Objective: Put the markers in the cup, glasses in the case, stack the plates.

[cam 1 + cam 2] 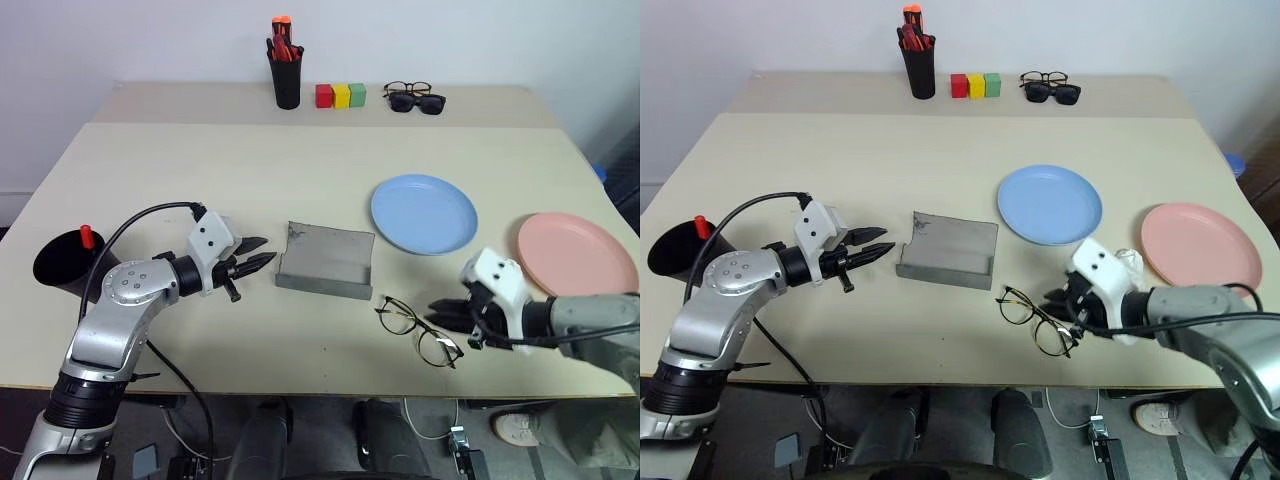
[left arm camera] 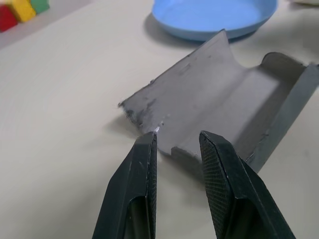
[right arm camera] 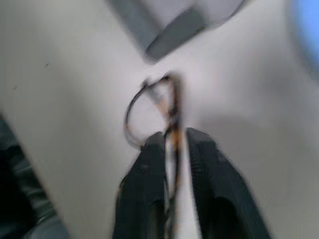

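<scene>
The grey case lies open at the table's middle. My left gripper hovers just left of it, open and holding nothing; its fingertips stand close to the case's near corner. The thin-rimmed glasses lie near the front edge, and my right gripper is just above their right side, slightly open and holding nothing. A red marker sticks out of the black cup at the far left. The light blue plate and the pink plate sit apart on the right.
At the back stand a tall black pen holder with red-orange pens, then red, yellow and green blocks, then dark sunglasses with a clear pair behind them. A cable loops from my left wrist.
</scene>
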Robot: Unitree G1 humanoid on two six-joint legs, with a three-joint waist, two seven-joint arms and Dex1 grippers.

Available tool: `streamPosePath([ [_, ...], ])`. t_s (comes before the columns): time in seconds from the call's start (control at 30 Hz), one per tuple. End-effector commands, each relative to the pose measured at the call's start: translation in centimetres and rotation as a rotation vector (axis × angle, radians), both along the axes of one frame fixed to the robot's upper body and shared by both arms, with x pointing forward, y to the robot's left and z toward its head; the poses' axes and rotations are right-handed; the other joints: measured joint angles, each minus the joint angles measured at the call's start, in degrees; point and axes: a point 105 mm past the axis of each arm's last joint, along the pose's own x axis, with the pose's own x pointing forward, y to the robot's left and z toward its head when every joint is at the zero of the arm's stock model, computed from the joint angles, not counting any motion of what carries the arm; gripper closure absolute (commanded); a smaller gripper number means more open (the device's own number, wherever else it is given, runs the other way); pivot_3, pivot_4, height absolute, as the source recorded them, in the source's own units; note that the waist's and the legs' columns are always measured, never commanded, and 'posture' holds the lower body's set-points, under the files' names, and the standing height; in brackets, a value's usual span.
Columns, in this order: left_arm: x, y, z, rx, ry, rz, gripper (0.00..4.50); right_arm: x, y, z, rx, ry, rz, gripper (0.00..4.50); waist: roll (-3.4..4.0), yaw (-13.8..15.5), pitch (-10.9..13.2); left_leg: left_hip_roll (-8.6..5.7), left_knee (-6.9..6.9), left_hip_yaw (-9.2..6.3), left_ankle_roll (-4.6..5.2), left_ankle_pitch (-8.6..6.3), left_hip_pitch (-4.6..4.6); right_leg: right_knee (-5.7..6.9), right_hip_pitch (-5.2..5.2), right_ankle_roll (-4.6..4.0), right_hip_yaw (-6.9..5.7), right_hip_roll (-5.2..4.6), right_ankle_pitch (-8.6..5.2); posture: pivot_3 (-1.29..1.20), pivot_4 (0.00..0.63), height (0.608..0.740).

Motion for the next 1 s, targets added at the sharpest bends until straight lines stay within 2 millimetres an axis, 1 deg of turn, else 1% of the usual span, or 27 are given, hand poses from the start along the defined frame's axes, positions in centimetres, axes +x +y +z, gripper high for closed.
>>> streamPosePath([
  [0.03, -0.9, -1.1, 1.0, -0.013, -0.025, -0.057, 3.16, 0.2, 0.4, 0.1, 0.003, -0.039, -0.005, 1.74, 0.0, -0.27, 0.0, 0.01, 0.0, 0.0, 0.0, 0.0, 0.02, 0.03, 0.0, 0.0, 0.0, 0.01, 0.0, 0.0, 0.15, 0.74],
  [0.07, -1.0, -1.3, 1.0, -0.016, -0.02, -0.067, 3.16, 0.1, 0.3, -0.3, -0.001, -0.027, -0.01, 1.22, 0.0, -0.32, 0.0, 0.02, 0.01, 0.0, 0.0, 0.0, 0.04, 0.04, 0.0, -0.01, 0.0, 0.02, 0.0, 0.0, 0.15, 0.74],
  [0.17, -1.1, -1.6, 0.9, -0.018, -0.011, -0.076, 3.16, 0.2, 0.1, -1.1, -0.012, -0.008, -0.03, 1.22, 0.01, -0.23, -0.01, 0.03, 0.0, 0.0, 0.0, 0.0, 0.06, 0.05, 0.0, -0.02, 0.01, 0.04, -0.01, 0.0, 0.15, 0.74],
  [0.37, -1.2, -1.9, 0.8, -0.022, -0.004, -0.084, 3.16, 1.0, 0.0, -1.7, -0.009, -0.007, -0.069, 1.22, 0.01, -0.17, -0.01, 0.02, 0.01, 0.0, 0.0, 0.0, 0.05, 0.04, 0.01, -0.01, 0.01, 0.03, -0.01, 0.0, 0.15, 0.74],
  [0.4, -1.2, -1.9, 0.8, -0.023, -0.003, -0.085, 3.16, 1.1, 0.0, -1.8, -0.01, -0.006, -0.076, 1.45, 0.01, -0.18, 0.0, 0.02, 0.01, 0.0, 0.0, 0.0, 0.05, 0.04, 0.01, -0.01, 0.0, 0.03, -0.01, 0.0, 0.15, 0.74],
  [0.5, -1.1, -1.9, 0.6, -0.026, 0.001, -0.084, 3.16, 1.2, 0.0, -1.8, -0.01, -0.001, -0.087, 2.49, 0.01, -0.18, -0.01, 0.02, 0.01, 0.0, 0.0, 0.0, 0.05, 0.04, 0.01, -0.01, 0.0, 0.03, -0.01, 0.0, 0.15, 0.74],
  [0.57, -1.1, -1.9, 0.5, -0.027, 0.003, -0.084, 3.16, 1.2, 0.1, -1.8, -0.009, 0.0, -0.086, 3.53, 0.01, -0.13, -0.01, 0.02, 0.01, 0.0, 0.0, 0.0, 0.05, 0.05, 0.01, -0.01, 0.0, 0.03, -0.01, 0.0, 0.15, 0.74],
  [0.6, -1.1, -1.9, 0.4, -0.027, 0.005, -0.083, 3.16, 1.2, 0.1, -1.8, -0.009, 0.0, -0.085, 4.16, -0.01, -0.2, -0.02, 0.02, 0.01, 0.0, 0.0, 0.0, 0.05, 0.04, 0.01, -0.01, 0.0, 0.03, -0.01, 0.0, 0.15, 0.74],
  [0.63, -1.1, -1.9, 0.3, -0.026, 0.008, -0.082, 3.16, 1.2, 0.1, -1.7, -0.01, 0.0, -0.084, 4.47, -0.05, -0.32, -0.04, 0.03, 0.01, 0.0, 0.0, 0.0, 0.06, 0.04, 0.02, -0.01, 0.01, 0.04, 0.0, 0.0, 0.15, 0.74],
  [0.73, -1.1, -1.8, 0.1, -0.023, 0.01, -0.078, 3.16, 1.2, 0.0, -1.6, -0.022, -0.008, -0.08, 4.47, -0.07, -0.31, -0.08, 0.07, 0.01, -0.01, 0.0, 0.0, 0.19, 0.0, 0.19, -0.06, 0.0, 0.08, -0.03, 0.0, 0.15, 0.74],
  [0.77, -1.1, -1.7, 0.1, -0.024, 0.009, -0.072, 3.16, 1.2, -0.1, -1.3, -0.035, -0.022, -0.072, 4.47, -0.06, -0.25, -0.08, 0.06, 0.01, 0.0, 0.0, 0.0, 0.19, -0.03, 0.19, -0.1, 0.01, 0.07, -0.05, 0.0, 0.15, 0.74],
  [0.83, -1.0, -0.9, 0.2, -0.037, 0.006, -0.037, 3.16, 1.3, -0.3, 0.1, -0.061, -0.077, -0.036, 4.47, -0.03, -0.16, -0.06, 0.06, 0.02, -0.01, 0.0, 0.0, 0.17, -0.06, 0.2, -0.12, 0.0, 0.07, -0.07, 0.0, 0.15, 0.74],
  [0.87, -1.0, -0.3, 0.3, -0.043, 0.001, -0.008, 3.16, 1.4, -0.2, 1.5, -0.078, -0.126, 0.004, 4.47, 0.0, -0.14, -0.05, 0.05, 0.02, -0.01, 0.0, 0.0, 0.17, -0.06, 0.2, -0.12, 0.01, 0.05, -0.06, 0.0, 0.15, 0.74],
  [0.93, -0.8, 0.7, 0.4, -0.049, -0.003, 0.036, 3.16, 1.5, 0.0, 3.4, -0.094, -0.193, 0.063, 4.47, 0.01, -0.22, -0.03, 0.04, 0.02, 0.0, 0.0, 0.0, 0.13, -0.07, 0.15, -0.09, 0.0, 0.03, -0.05, 0.0, 0.15, 0.74],
  [1.0, -0.6, 2.1, 0.2, -0.063, -0.002, 0.101, 3.16, 2.8, 1.6, 7.2, -0.063, -0.347, 0.163, 4.47, 0.04, -0.39, -0.01, 0.06, 0.01, 0.0, 0.0, 0.0, 0.14, -0.05, 0.13, -0.09, 0.0, 0.05, -0.05, 0.0, 0.15, 0.74],
])
